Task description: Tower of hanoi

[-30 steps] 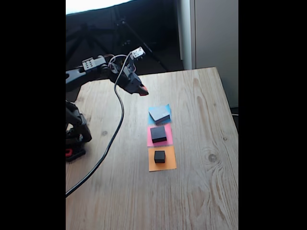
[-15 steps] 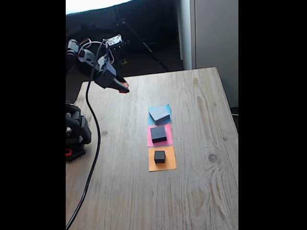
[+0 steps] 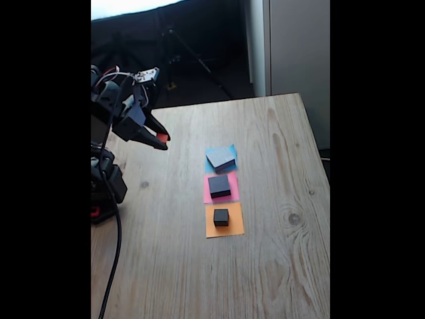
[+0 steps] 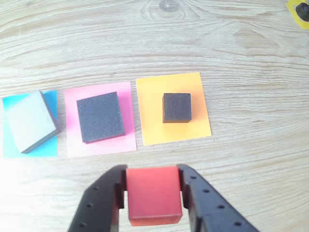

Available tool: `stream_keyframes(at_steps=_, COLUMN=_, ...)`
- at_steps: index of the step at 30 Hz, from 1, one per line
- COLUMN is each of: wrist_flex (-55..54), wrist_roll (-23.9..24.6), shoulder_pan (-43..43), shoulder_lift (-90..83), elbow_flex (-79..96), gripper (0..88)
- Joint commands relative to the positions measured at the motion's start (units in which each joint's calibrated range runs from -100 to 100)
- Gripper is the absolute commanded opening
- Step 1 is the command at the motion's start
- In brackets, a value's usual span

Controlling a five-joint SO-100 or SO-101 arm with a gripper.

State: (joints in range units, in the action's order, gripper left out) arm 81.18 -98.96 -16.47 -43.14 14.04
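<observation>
My gripper (image 3: 161, 139) hangs above the table's far left in the fixed view, shut on the tiny red cube (image 3: 162, 137). The wrist view shows that red cube (image 4: 153, 195) squeezed between the two black fingers (image 4: 105, 193) of the gripper (image 4: 153, 193). On the table, the large flat grey block (image 3: 221, 158) (image 4: 30, 120) lies askew on the blue paper. The medium black block (image 3: 219, 186) (image 4: 100, 117) rests on the pink paper. The small black cube (image 3: 221, 216) (image 4: 176, 107) sits on the orange paper.
The three paper squares form a column mid-table in the fixed view: blue (image 3: 229, 150), pink (image 3: 232, 183), orange (image 3: 234, 224). The arm's base (image 3: 105, 193) and a black cable (image 3: 114, 259) occupy the left edge. A tripod (image 3: 174, 46) stands behind the wooden table (image 3: 279, 239).
The arm has drawn back to the left and lowered a little, carrying the red cube away from the blocks. The blocks on the papers have not moved.
</observation>
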Motion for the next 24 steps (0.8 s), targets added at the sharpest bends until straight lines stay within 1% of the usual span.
stream_keyframes(at_steps=1, wrist_flex=-15.26, wrist_roll=-1.04, shoulder_pan=-2.21, shoulder_lift=-2.89, elbow_flex=12.96, gripper=0.4)
stream_keyframes(at_steps=6, wrist_flex=-28.62, wrist_roll=-1.04, shoulder_pan=-3.72, shoulder_lift=-2.36, elbow_flex=26.69, gripper=0.4)
stream_keyframes(at_steps=8, wrist_flex=-34.69, wrist_roll=-1.04, shoulder_pan=-3.8, shoulder_lift=-1.3, elbow_flex=31.05, gripper=0.4)
stream_keyframes(at_steps=10, wrist_flex=-38.57, wrist_roll=-1.04, shoulder_pan=-4.13, shoulder_lift=0.14, elbow_flex=33.78, gripper=0.4)
stream_keyframes(at_steps=14, wrist_flex=-53.79, wrist_roll=-1.04, shoulder_pan=-4.13, shoulder_lift=3.85, elbow_flex=41.33, gripper=0.4)
stream_keyframes(at_steps=24, wrist_flex=-81.87, wrist_roll=-1.04, shoulder_pan=-3.8, shoulder_lift=15.36, elbow_flex=50.6, gripper=0.4)
